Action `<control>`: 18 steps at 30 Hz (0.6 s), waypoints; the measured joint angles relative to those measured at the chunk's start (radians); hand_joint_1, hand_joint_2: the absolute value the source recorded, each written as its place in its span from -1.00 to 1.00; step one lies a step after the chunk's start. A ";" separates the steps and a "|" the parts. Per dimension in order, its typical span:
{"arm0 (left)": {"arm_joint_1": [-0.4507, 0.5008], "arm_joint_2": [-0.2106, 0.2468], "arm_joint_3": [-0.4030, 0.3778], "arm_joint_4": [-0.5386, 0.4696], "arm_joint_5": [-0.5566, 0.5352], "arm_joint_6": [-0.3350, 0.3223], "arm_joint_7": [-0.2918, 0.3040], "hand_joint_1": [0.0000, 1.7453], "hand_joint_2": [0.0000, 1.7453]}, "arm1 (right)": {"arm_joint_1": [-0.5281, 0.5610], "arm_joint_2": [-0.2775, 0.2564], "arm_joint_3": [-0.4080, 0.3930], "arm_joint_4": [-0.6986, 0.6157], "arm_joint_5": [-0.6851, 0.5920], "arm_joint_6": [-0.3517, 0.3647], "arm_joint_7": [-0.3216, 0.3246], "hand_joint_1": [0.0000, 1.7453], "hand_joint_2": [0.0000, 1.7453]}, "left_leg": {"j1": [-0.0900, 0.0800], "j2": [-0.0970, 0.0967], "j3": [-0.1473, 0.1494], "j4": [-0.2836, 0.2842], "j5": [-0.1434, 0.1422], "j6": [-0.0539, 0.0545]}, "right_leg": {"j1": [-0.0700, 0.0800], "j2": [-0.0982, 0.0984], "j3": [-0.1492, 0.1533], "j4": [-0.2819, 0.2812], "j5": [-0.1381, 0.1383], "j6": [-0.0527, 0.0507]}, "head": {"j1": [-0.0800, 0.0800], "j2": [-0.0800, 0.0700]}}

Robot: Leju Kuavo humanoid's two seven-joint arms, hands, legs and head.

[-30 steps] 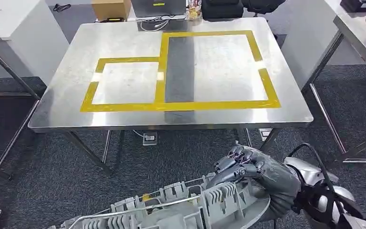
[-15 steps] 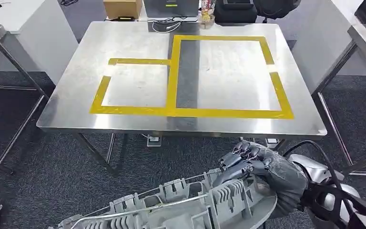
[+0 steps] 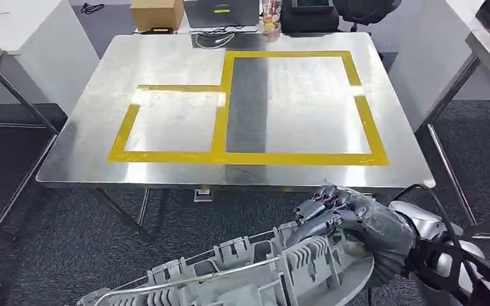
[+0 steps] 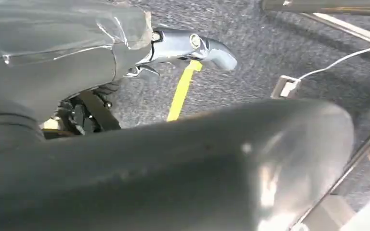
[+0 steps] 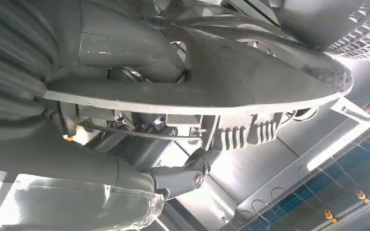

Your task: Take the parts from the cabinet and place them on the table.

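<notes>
Carrying is the step you are in: the grey ribbed part (image 3: 242, 274) is out of the cabinet and sits low in the head view, short of the steel table (image 3: 166, 57) and not yet over it. Your right hand (image 3: 351, 220) wraps its dark fingers (image 3: 322, 213) over the part's right end and grips it. In the left wrist view you see your left hand (image 4: 53, 62), but you cannot tell there whether its fingers are closed on the part. The yellow tape outlines (image 3: 230, 156) on the table look like the target, so the next move likely calls for you to step closer, lift the part above the table's near edge, keep it level between both hands, and set it down inside the tape.
</notes>
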 joint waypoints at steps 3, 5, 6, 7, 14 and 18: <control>-0.001 0.003 0.000 0.000 0.000 0.000 0.000 -1.00 -1.00 | -0.007 0.000 0.000 0.000 -0.002 0.000 0.000 1.00 1.00 | -0.013 0.005 0.068 -0.157 0.044 0.022 | 0.008 0.001 0.011 -0.004 -0.012 0.010 | 0.003 0.000; -0.001 0.003 0.000 0.000 0.000 -0.002 -0.001 -1.00 -1.00 | -0.008 0.000 0.001 0.000 -0.002 0.001 0.000 1.00 1.00 | -0.017 0.004 0.068 -0.153 0.039 0.027 | 0.003 -0.001 0.009 -0.008 -0.015 0.021 | 0.002 0.000; 0.000 0.003 0.000 0.000 0.000 -0.002 -0.001 -1.00 -1.00 | -0.009 0.000 0.001 0.000 -0.002 0.001 0.000 1.00 1.00 | -0.019 0.002 0.071 -0.160 0.039 0.032 | 0.004 -0.002 0.014 -0.016 -0.014 0.028 | 0.002 0.000; 0.001 0.003 0.001 0.000 0.000 -0.003 -0.001 -1.00 -1.00 | -0.009 0.000 0.000 0.000 -0.002 0.001 0.000 1.00 1.00 | -0.007 0.001 0.094 -0.187 0.049 0.039 | 0.005 -0.003 0.014 -0.015 -0.020 0.031 | 0.003 0.000; -0.002 -0.003 0.000 0.005 -0.014 -0.002 -0.022 -1.00 -1.00 | -0.012 -0.002 0.002 0.000 0.002 -0.001 0.000 1.00 1.00 | -0.015 -0.005 0.134 -0.199 0.022 0.051 | 0.003 -0.002 -0.175 0.256 -0.064 0.043 | 0.007 0.000; -0.003 -0.001 -0.001 0.014 -0.030 0.005 -0.034 -1.00 -1.00 | -0.010 -0.005 0.001 0.000 0.010 -0.004 -0.001 1.00 1.00 | -0.025 -0.013 0.162 -0.185 -0.019 0.033 | 0.007 -0.002 -0.051 -0.019 0.059 0.038 | 0.007 0.000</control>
